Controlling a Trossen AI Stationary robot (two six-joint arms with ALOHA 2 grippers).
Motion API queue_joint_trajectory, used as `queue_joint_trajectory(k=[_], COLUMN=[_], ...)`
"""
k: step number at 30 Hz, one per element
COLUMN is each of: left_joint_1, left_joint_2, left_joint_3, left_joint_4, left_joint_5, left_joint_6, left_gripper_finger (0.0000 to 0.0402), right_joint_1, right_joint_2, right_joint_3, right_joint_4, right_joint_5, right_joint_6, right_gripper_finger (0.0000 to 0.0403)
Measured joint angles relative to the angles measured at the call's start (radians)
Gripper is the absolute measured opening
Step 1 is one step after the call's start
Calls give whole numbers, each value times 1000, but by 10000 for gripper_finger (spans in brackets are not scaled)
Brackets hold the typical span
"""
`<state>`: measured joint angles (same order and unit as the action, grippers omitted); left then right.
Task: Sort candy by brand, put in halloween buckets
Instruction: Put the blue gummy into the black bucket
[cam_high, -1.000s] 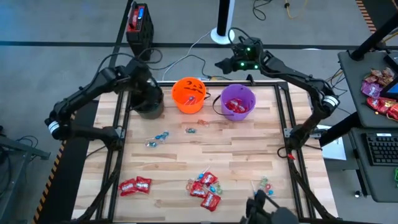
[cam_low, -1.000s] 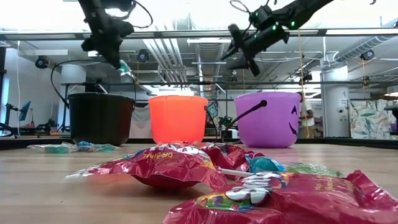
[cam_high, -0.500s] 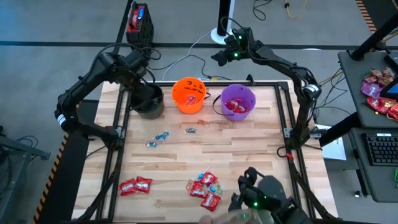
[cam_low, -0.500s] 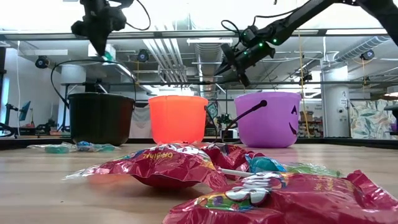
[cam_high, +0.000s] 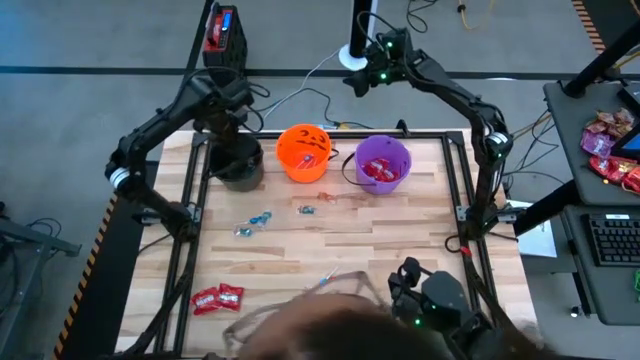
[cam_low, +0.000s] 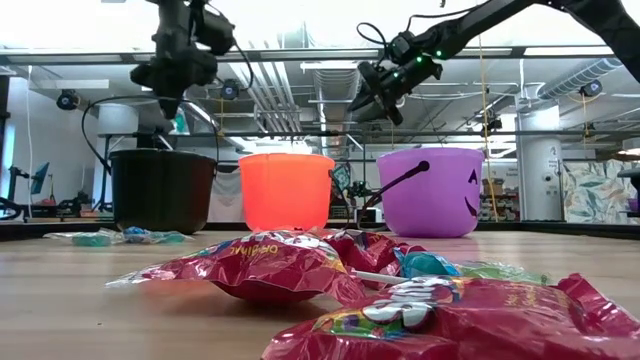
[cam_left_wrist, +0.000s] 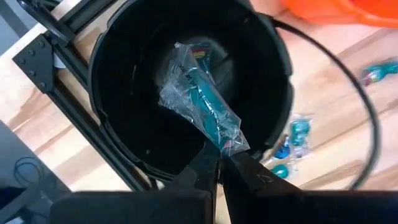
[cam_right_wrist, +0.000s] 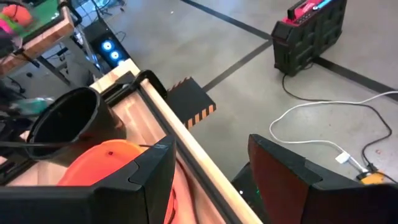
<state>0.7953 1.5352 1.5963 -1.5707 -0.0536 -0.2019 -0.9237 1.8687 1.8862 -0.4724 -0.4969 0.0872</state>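
Observation:
My left gripper (cam_left_wrist: 217, 167) hangs above the open black bucket (cam_high: 238, 162), shut on a blue twist-wrapped candy (cam_left_wrist: 202, 102). In the low view this gripper (cam_low: 170, 110) is a short way above the black bucket's rim (cam_low: 162, 155). The orange bucket (cam_high: 304, 150) and the purple bucket (cam_high: 381, 163), which has red packets inside, stand along the far edge. My right gripper (cam_high: 365, 72) is open, raised high beyond the table's far edge. Blue candies (cam_high: 255, 222) and red packets (cam_high: 217, 297) lie on the table. My left gripper pinches the blue candy by one twisted wrapper end (cam_left_wrist: 233, 144) between its two fingers, coming from above and pointing down. The candy is lifted clear and hangs below the fingertips over the black bucket's opening.
A blurred dark shape (cam_high: 340, 325) covers the table's near edge and hides the candy pile there. Red packets (cam_low: 300, 265) lie close in front of the low camera. A black frame (cam_high: 190, 215) borders the table. A dark box (cam_high: 222, 35) stands on the floor.
My left gripper, still holding the blue candy, has stayed over the black bucket, moving only slightly. My right arm has drawn back past the far edge. A blurred shape has come in over the near edge, covering the red packet pile.

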Motion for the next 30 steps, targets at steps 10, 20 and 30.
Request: queue_joint_trajectory(k=[10, 20, 30], left_joint_1=[80, 130, 130], left_joint_2=[84, 116, 117], left_joint_3=[0, 0, 0], left_joint_4=[-1, -1, 0], left_joint_5=[12, 72, 63], left_joint_6=[110, 167, 167], left_gripper_finger=[0, 0, 0], right_joint_1=[0, 0, 0], right_joint_2=[0, 0, 0], right_joint_3=[31, 29, 28], right_joint_4=[-99, -127, -126], right_joint_5=[31, 62, 79], right_joint_6=[-21, 17, 17], right_gripper_finger=[194, 194, 194])
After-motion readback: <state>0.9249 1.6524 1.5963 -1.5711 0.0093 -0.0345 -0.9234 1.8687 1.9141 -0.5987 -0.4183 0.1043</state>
